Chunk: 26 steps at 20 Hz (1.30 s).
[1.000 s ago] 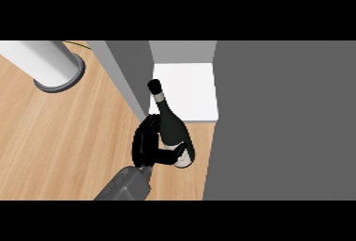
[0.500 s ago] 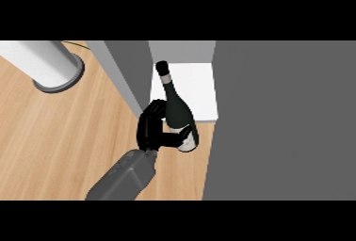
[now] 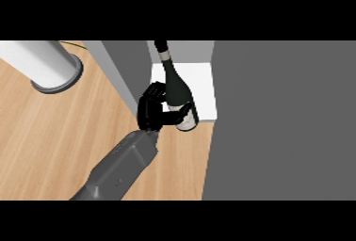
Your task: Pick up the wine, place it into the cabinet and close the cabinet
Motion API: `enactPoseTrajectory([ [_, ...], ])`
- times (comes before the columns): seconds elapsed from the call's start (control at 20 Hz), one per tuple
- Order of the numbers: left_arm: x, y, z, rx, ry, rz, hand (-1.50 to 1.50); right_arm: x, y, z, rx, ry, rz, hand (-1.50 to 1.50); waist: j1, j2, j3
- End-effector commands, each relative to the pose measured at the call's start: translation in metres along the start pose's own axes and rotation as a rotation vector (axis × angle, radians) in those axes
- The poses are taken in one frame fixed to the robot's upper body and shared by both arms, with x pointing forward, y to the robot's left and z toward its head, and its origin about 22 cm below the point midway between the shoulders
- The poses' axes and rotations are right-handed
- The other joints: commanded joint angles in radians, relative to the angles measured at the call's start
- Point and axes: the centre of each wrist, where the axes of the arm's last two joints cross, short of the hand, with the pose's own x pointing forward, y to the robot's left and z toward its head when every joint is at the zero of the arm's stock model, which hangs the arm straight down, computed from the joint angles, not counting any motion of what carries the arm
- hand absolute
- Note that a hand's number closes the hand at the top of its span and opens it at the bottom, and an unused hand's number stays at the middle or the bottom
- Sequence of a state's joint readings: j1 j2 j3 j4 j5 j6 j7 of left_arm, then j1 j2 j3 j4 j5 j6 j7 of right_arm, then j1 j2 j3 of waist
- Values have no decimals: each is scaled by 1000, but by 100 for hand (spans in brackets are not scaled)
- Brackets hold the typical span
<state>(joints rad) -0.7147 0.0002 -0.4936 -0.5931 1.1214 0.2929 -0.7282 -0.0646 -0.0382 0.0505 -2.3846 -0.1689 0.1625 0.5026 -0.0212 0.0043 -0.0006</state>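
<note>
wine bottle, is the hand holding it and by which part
Yes. One hand is curled round the wine bottle at its lower body, near the base; the neck points away, into the open cabinet.

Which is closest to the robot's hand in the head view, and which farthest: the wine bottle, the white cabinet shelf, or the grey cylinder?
1. Wine bottle: held in the left hand.
2. White cabinet shelf: just beyond, under the bottle.
3. Grey cylinder: far upper left on the floor.

The hand (image 3: 151,113) and its wine bottle (image 3: 175,89) now sit higher in the frame, the bottle's neck reaching the picture's top edge.
</note>
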Motion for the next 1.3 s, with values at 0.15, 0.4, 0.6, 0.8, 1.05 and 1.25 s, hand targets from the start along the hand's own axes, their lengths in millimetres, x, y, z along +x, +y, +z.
enactPoseTrajectory([
  [0.15, 11, 7, -33, 39, -29, -12, 150, 3, 2, 21, 13, -8, 2, -150, -20, 5, 0],
  [0.4, 40, -35, -58, 21, -11, -35, 150, 0, -15, 1, 11, -17, -9, -150, -18, 6, 0],
  [0.6, 42, -34, -64, 6, 17, -47, 150, 7, 10, 3, 20, -28, -8, -150, -24, 8, -1],
  [0.8, 45, -33, -69, 56, 42, -70, 150, 5, -8, -2, 21, -43, -18, -150, -42, 15, 0],
  [1.05, 35, -27, -59, 48, 33, -84, 150, -6, -5, -4, 49, -31, -15, -150, -50, 14, 0],
  [1.25, 44, -37, -66, 70, 11, -51, 150, -15, 1, -18, 71, -34, -32, -150, -67, 22, 0],
])
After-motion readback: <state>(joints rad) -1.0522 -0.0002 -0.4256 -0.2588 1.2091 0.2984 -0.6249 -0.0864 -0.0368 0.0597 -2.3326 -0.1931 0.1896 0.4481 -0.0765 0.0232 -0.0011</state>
